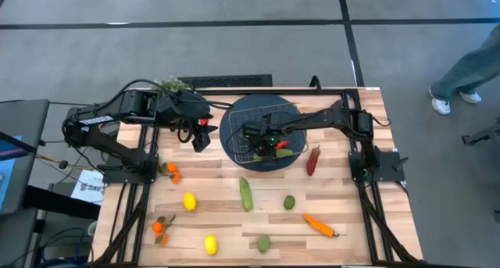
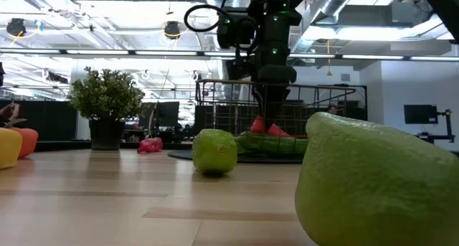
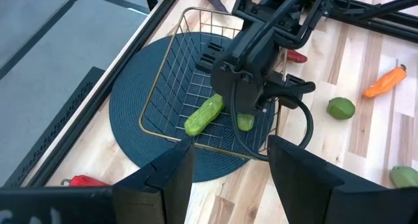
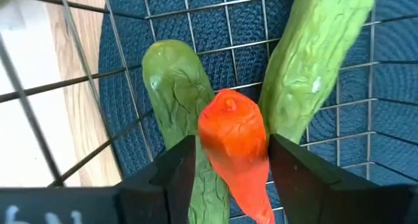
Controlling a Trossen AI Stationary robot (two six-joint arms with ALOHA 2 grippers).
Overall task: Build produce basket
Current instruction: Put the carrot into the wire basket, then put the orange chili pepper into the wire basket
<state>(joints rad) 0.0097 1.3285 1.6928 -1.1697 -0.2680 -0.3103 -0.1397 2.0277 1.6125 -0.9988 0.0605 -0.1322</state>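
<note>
The wire basket (image 3: pixel 159 80) stands on the round blue mat (image 3: pixel 130 106) at the table's far middle. Two green cucumbers (image 4: pixel 176 87) (image 4: pixel 313 61) lie on its grid bottom. A red pepper (image 4: pixel 232 142) rests across them, stem end up. My right gripper (image 4: pixel 232 178) reaches down into the basket, open, with one finger on each side of the pepper. My left gripper (image 3: pixel 230 165) hangs open and empty above the table, left of the mat. More produce lies on the near table: a cucumber (image 1: pixel 246 194), limes (image 1: pixel 289 201), lemons (image 1: pixel 189 201), a carrot (image 1: pixel 320 225). My right gripper comes from above, pointing down, its fingers (image 4: pixel 176 168) close beside the pepper's thick upper end (image 4: pixel 228 119). Whether they touch it I cannot tell. The pepper lies on the two cucumbers.
Another red pepper (image 1: pixel 313 160) lies right of the mat. Small oranges (image 1: pixel 160 227) (image 1: pixel 172 172) sit at the near left. A leafy potted plant (image 1: pixel 172 84) stands at the far left edge. A person's legs (image 1: pixel 461 73) show on the floor at the right.
</note>
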